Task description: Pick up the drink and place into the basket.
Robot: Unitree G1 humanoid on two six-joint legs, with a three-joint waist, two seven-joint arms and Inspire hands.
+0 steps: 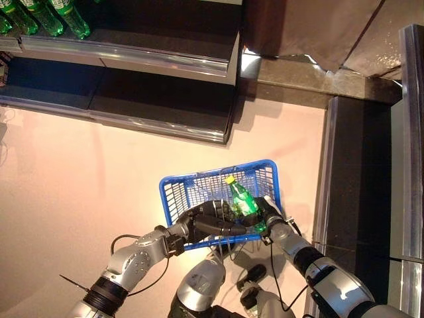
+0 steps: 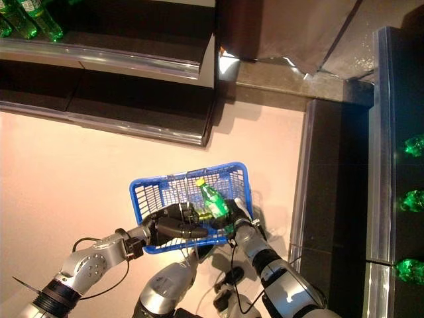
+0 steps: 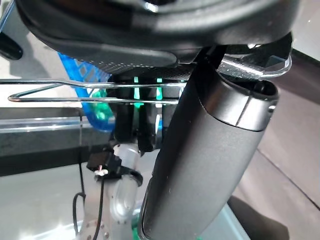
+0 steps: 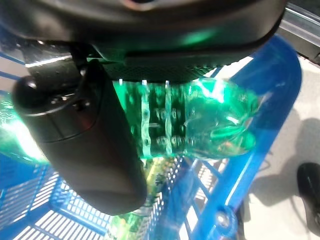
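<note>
The blue basket [image 1: 177,194] hangs raised in front of me, held by its thin wire handles [image 3: 60,91] in my left hand [image 1: 211,220], which is shut on them. My right hand [image 1: 270,213] is shut on a green bottle with a yellow cap [image 1: 242,197] and holds it tilted inside the basket's right part, over the near rim. In the right wrist view the thumb [image 4: 85,145] and the palm clamp the bottle's ribbed green body [image 4: 200,122] above the basket's blue mesh [image 4: 60,210]. The bottle also shows in the right eye view [image 2: 212,199].
A dark shelf unit [image 1: 132,86] stands ahead at the upper left, with green bottles [image 1: 46,16] on its top shelf. A second dark shelf [image 2: 344,199] runs down the right side, with green drinks [image 2: 412,199] on it. Pale floor [image 1: 79,179] lies between them.
</note>
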